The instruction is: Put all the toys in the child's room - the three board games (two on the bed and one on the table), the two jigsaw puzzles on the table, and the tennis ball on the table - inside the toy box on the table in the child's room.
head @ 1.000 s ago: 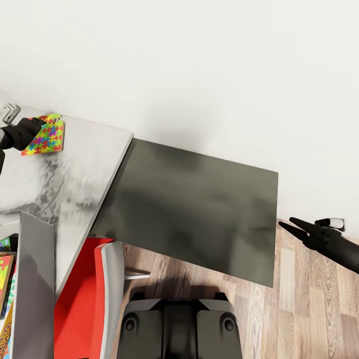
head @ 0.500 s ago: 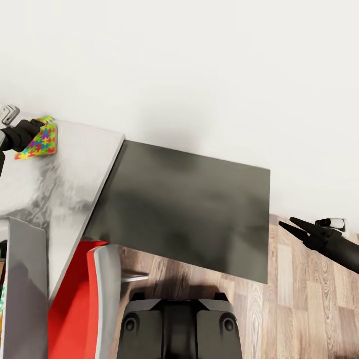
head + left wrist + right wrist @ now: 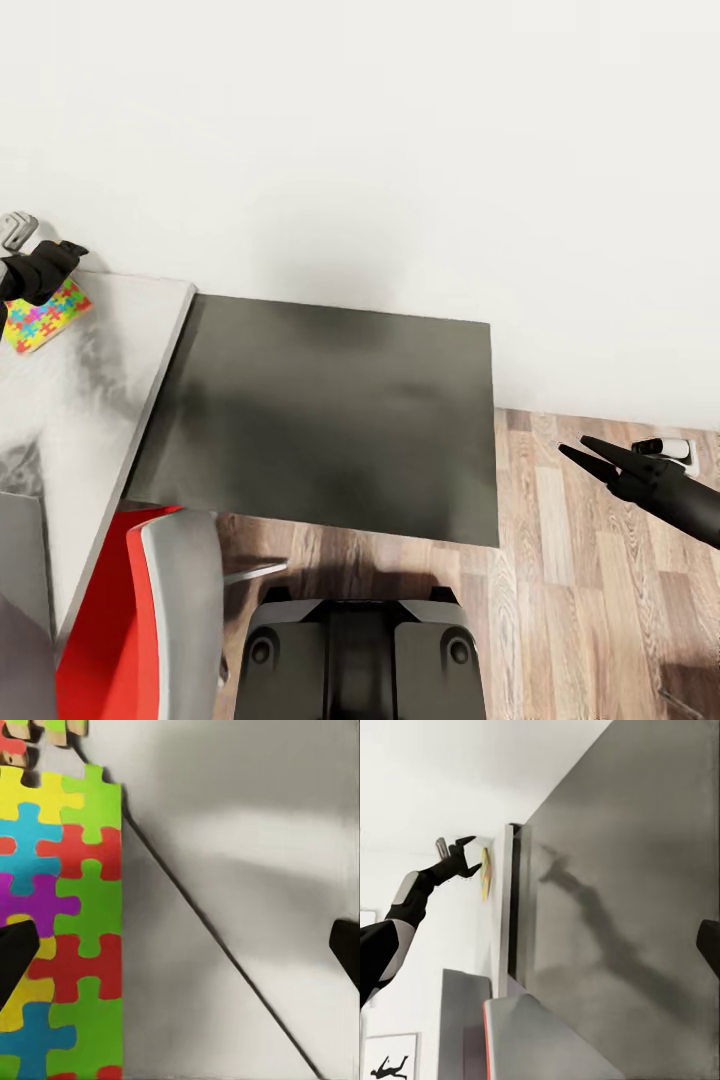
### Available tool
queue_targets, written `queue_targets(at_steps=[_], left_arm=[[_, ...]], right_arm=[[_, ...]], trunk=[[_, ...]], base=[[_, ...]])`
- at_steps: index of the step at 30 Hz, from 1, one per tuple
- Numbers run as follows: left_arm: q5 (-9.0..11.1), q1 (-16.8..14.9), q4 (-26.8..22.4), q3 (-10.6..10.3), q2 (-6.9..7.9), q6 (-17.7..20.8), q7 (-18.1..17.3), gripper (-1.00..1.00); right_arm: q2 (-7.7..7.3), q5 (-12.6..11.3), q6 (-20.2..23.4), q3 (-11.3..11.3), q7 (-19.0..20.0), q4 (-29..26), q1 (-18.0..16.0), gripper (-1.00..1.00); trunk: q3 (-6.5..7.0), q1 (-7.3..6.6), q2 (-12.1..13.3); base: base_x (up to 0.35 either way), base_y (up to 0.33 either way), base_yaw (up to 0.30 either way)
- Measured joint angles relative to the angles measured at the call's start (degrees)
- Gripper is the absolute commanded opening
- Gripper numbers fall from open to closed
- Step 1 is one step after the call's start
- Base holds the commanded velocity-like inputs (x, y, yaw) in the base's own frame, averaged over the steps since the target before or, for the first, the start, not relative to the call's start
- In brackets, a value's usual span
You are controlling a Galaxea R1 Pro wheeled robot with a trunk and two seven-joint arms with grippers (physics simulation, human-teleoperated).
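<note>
Head view first: one jigsaw puzzle, a thin flat square of red, yellow, green, blue and purple interlocking pieces, lies at the far left edge of the frame on the pale grey-white counter. The left gripper sits just above it at the upper left, black, its jaws spread and not closed on anything. One dark grey cabinet top, matte and rectangular, fills the middle of the frame beside the counter. One red chair with a grey back stands at the lower left, with a sliver of the light grey toy box wall at the very edge. The right gripper hangs at the right edge over the wood-plank floor, two slim pointed fingers parted and bare.

Left wrist view: the puzzle takes the left side, glossy pieces with knobbed outlines; a second patterned piece shows at the top left corner. The smooth counter spreads to the right. Two dark fingertips sit wide apart at either edge, one over the puzzle.

Right wrist view: the cabinet top covers the right half; the left gripper is at the upper left with the puzzle seen edge-on beneath it.
</note>
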Motion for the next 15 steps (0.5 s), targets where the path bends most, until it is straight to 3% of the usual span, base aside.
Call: queue_targets(at_steps=[6,15], left_arm=[[0.4,-0.3,2.4,0.1,2.27,0.1,-0.1,1.0],[1.1,-0.4,2.9,1.1,2.92,0.6,-0.2,1.0]], right_arm=[[0.08,0.0,0.0,0.1,0.0,0.0,0.0,1.0],[0.28,0.0,0.0,0.1,0.0,0.0,0.0,1.0]], trunk=[[0.0,-0.15,0.0],[0.0,-0.12,0.0]], base=[[0.0,0.0,-0.173],[0.0,0.0,-0.049]])
